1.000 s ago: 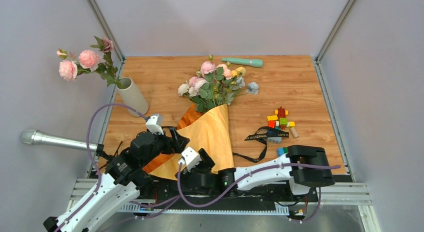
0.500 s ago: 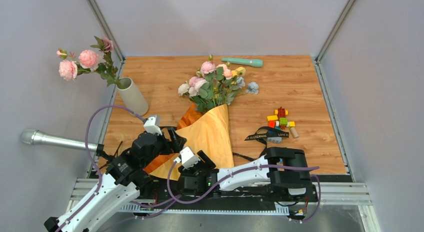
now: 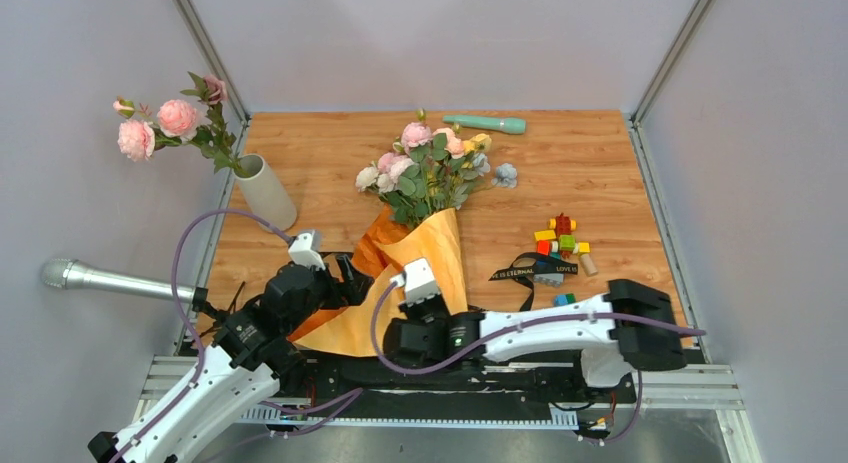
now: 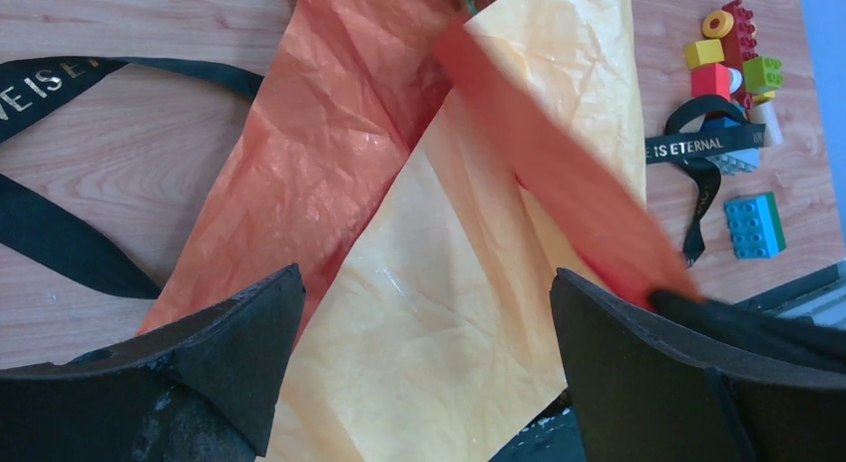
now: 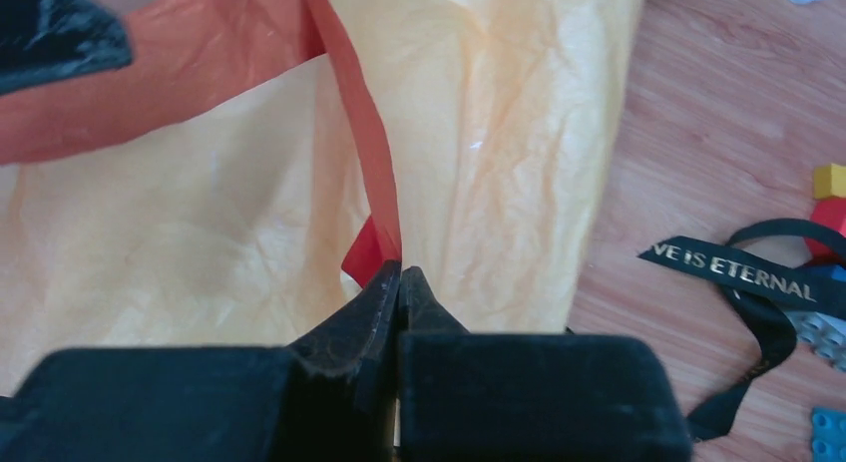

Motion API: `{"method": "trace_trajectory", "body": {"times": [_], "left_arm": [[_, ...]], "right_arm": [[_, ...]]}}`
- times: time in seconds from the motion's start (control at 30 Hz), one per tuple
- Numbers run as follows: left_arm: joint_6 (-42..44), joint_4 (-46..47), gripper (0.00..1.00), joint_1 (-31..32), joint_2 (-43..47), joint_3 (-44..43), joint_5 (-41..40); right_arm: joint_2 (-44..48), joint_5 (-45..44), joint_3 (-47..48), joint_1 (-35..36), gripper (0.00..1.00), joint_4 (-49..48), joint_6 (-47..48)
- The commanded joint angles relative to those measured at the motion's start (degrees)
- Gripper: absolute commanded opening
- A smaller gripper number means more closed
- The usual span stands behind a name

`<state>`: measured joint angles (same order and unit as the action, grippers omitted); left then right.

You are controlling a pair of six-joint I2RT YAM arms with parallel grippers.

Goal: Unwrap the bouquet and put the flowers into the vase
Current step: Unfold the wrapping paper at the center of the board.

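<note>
Two pincers work at the near end of the bouquet, which lies on the worktop with its stems toward the arms and its blooms pointing far. The right pincer is closed tight on a thin orange flap of the paper. It pinches only that loose edge, which I judge is meant to peel the wrap open rather than drag the whole bundle. The left pincer hangs spread wide over the paper's left side and grips nothing. Its place suggests it is ready to pin or take the opposite fold.

Left of the arms, a grey metal tube pokes in from the wall, clear of the work. To the right of the paper a black ribbon lies loose on the wood, so the tie is off and only the paper keeps the stems together. Some toy blocks sit just beyond it.

Farther on, the flowers fan out of the cone's far mouth, none yet freed. The vase stands at the far left edge, well apart from the bouquet, and already holds a few pink blooms. A teal stick lies at the far edge.
</note>
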<state>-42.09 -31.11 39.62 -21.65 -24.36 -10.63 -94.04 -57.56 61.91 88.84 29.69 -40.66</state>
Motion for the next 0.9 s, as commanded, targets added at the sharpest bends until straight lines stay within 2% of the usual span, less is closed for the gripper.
{"method": "trace_trajectory", "body": {"times": [0.0,0.23,0.4,0.53,0.73,0.87], "left_arm": [[0.58,1.69,1.0,-0.15,-0.95,-0.59,0.27],[1.99,5.18,1.0,-0.11,-4.48,0.72,4.26],[3.24,6.4,1.0,-0.14,-6.83,0.89,6.24],[3.57,7.59,1.0,-0.14,-8.41,1.12,7.34],[3.86,9.29,1.0,-0.15,-10.47,1.59,8.72],[4.54,10.55,1.0,-0.15,-11.37,1.45,10.05]], "right_arm": [[11.62,-2.47,-7.32,-2.82,0.0,2.7,-9.08],[27.58,-1.68,-27.5,-10.51,0.0,4.09,-28.38],[35.83,0.97,-35.34,-16.68,0.02,6.02,-32.24],[40.46,1.08,-37.09,-18.26,0.22,8.41,-32.08],[45.6,0.19,-34.58,-18.7,0.74,15.2,-30.98],[49.79,2.14,-29.84,-18.69,0.9,17.64,-22.51]]}}
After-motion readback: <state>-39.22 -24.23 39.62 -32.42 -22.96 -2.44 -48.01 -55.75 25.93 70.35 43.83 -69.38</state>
